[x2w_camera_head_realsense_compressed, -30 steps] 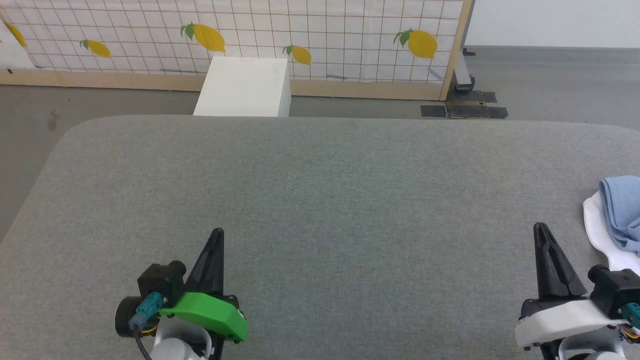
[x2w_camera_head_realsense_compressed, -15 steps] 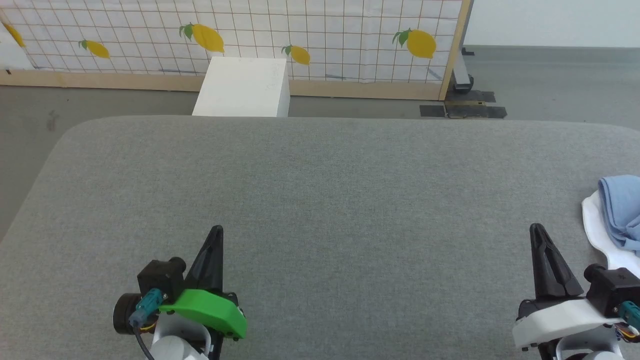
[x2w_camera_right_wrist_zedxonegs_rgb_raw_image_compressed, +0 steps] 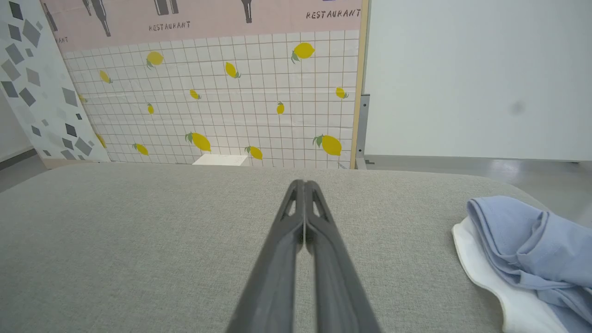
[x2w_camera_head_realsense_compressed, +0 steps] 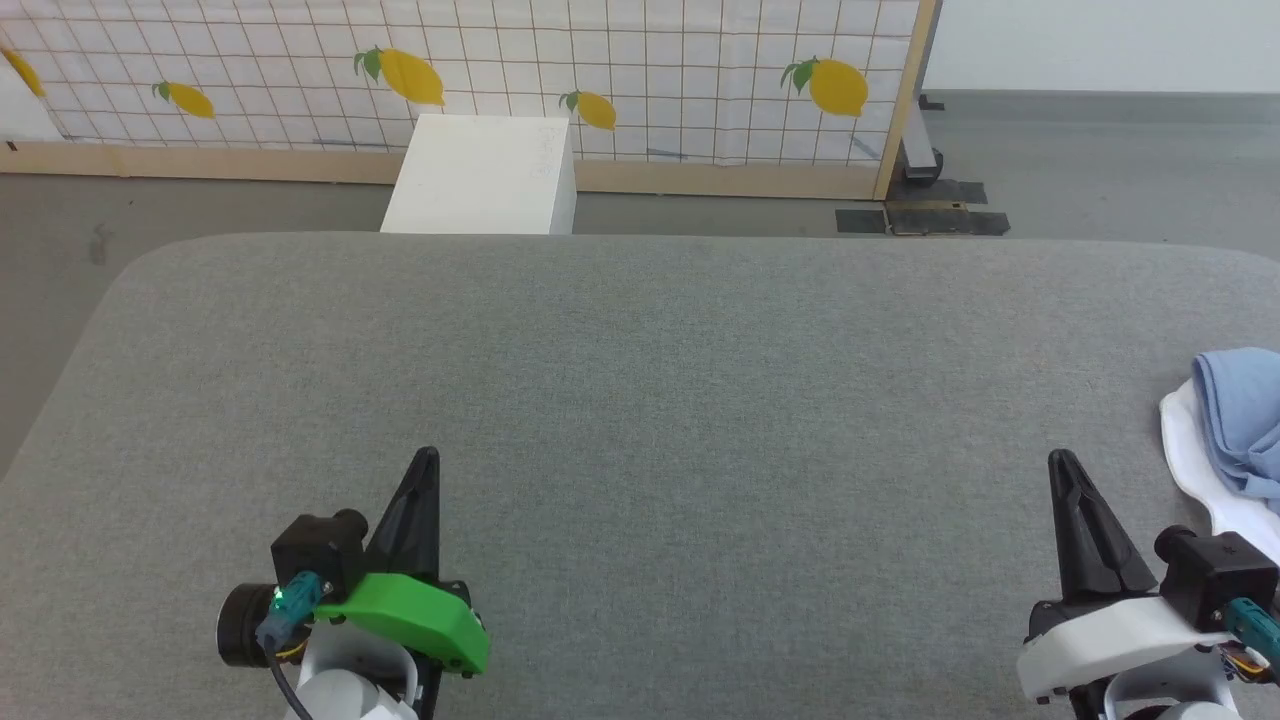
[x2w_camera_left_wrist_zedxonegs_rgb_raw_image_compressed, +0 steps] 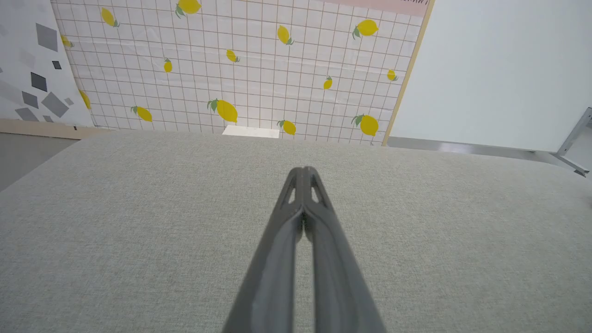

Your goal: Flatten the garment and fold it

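Note:
The garment (x2w_camera_head_realsense_compressed: 1243, 415) is a light blue knit shirt, bunched up at the far right edge of the grey table (x2w_camera_head_realsense_compressed: 640, 400), lying on top of a white cloth (x2w_camera_head_realsense_compressed: 1195, 465). The right wrist view has the garment (x2w_camera_right_wrist_zedxonegs_rgb_raw_image_compressed: 532, 245) at its right side, crumpled in folds. My right gripper (x2w_camera_head_realsense_compressed: 1058, 462) is shut and empty, hovering just left of the garment. My left gripper (x2w_camera_head_realsense_compressed: 428, 458) is shut and empty over the table's near left part. Both pairs of fingers press together in the wrist views: left gripper (x2w_camera_left_wrist_zedxonegs_rgb_raw_image_compressed: 303, 172), right gripper (x2w_camera_right_wrist_zedxonegs_rgb_raw_image_compressed: 303, 185).
A white box (x2w_camera_head_realsense_compressed: 485, 175) stands on the floor beyond the table's far edge. Behind it runs a lemon-print grid screen (x2w_camera_head_realsense_compressed: 600, 70) with a wooden frame. Grey floor surrounds the table on the left and far sides.
The whole head view has shifted slightly, so the camera moved. Both grippers stay shut and keep their places above the table; the garment lies still.

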You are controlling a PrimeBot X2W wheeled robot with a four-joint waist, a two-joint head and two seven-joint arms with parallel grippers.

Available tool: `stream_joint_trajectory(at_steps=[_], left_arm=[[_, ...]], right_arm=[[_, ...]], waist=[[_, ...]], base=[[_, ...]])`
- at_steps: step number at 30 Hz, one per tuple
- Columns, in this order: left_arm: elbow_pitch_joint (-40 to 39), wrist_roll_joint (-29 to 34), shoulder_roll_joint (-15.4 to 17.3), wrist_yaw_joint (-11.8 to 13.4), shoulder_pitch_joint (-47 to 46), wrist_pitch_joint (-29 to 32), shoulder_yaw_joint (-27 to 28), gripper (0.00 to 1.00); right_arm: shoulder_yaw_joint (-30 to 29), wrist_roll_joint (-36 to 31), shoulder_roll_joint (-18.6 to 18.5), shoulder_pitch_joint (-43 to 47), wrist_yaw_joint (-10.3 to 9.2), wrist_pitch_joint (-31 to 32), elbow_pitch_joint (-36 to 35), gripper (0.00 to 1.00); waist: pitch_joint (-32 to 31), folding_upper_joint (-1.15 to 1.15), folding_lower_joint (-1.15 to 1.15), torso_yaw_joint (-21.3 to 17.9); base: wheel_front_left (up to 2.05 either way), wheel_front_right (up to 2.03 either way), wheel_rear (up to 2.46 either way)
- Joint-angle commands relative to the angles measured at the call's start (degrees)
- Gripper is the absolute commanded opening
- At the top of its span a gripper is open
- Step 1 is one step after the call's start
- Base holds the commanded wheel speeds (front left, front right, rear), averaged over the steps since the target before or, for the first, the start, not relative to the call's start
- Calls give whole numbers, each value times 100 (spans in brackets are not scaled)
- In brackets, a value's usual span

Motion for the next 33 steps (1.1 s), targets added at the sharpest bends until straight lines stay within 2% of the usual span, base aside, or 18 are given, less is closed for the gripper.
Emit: stream_joint_trajectory(at_steps=[1,33], left_arm=[[-52,107,-8,31,91,29,30,0],[-481,450,-17,212,242,423,151,0]], right_arm=[[25,-48,3,-65,-2,22,-16,0],[190,-221,7,-146,-5,266,-44,0]], waist=[[0,0,0,-2],[1,0,0,-67]], base=[[0,0,0],[0,0,0]])
